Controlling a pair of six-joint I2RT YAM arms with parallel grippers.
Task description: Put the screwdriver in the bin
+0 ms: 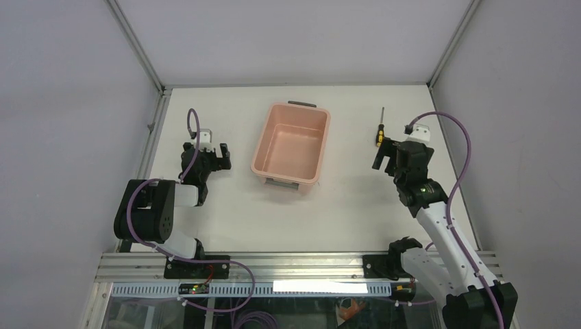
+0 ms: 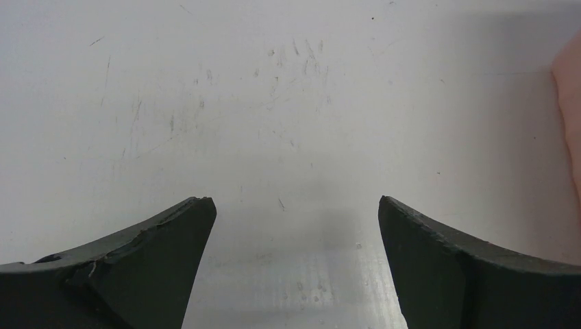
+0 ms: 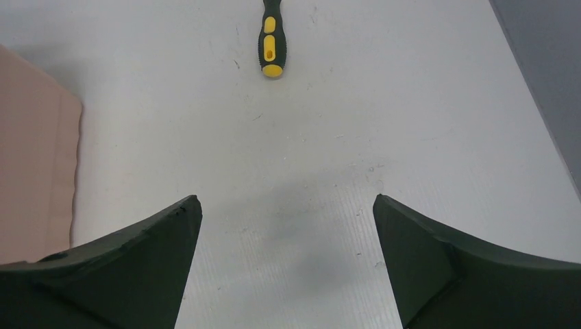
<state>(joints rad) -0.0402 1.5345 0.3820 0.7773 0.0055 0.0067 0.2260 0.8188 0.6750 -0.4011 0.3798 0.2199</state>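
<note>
The screwdriver (image 1: 379,129) lies on the white table at the back right, black-and-yellow handle toward me, thin shaft pointing away. Its handle also shows at the top of the right wrist view (image 3: 271,42). The salmon-pink bin (image 1: 291,144) stands empty in the middle of the table, grey handles at its near and far ends. My right gripper (image 1: 384,154) is open and empty, just short of the screwdriver's handle. My left gripper (image 1: 214,152) is open and empty, left of the bin. The bin's edge shows in the left wrist view (image 2: 570,103) and the right wrist view (image 3: 34,157).
Metal frame posts and grey walls close in the table on the left, right and back. The table's right edge (image 1: 449,147) runs close past the right gripper. The aluminium rail (image 1: 294,264) lies along the near edge.
</note>
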